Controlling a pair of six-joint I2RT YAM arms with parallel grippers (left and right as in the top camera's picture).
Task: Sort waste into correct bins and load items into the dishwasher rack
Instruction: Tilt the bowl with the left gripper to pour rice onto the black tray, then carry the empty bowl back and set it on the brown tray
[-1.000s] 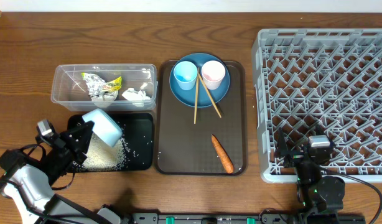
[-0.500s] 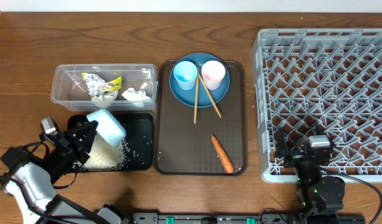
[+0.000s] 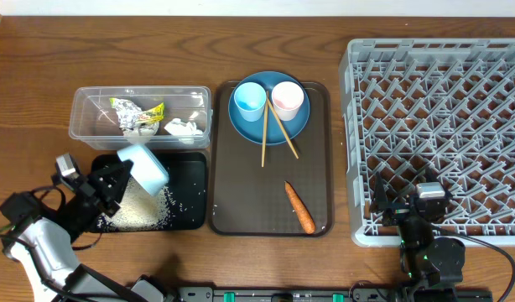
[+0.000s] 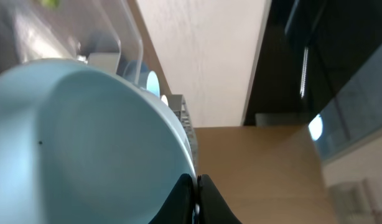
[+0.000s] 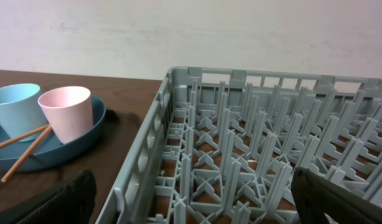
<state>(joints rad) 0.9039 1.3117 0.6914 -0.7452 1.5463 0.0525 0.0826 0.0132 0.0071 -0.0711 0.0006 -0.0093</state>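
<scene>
Overhead, my left arm lies low at the desk's (image 3: 39, 101) near-left corner, its forearm angled toward the black tray (image 3: 190, 180). The left end effector (image 3: 115, 178) is clamped on the rim of the light-blue bowl (image 3: 144, 166), which is tipped over the tray's far-left part. Rice grains (image 3: 144, 210) lie on the tray beneath it. The right arm sits folded at the near edge of the dishwasher rack (image 3: 442, 101), with the right end effector (image 3: 406, 200) spread wide and empty.

On the left wrist, the bowl (image 4: 85, 137) fills my frame, and the fingertips (image 4: 185, 193) are pinched on its edge.

On the right wrist, the fingers (image 5: 60, 202) are far apart, facing the rack (image 5: 241, 143). The pink cup (image 5: 66, 112) and light-blue cup (image 5: 13, 109) stand on the blue plate (image 5: 85, 134) to the left.
</scene>
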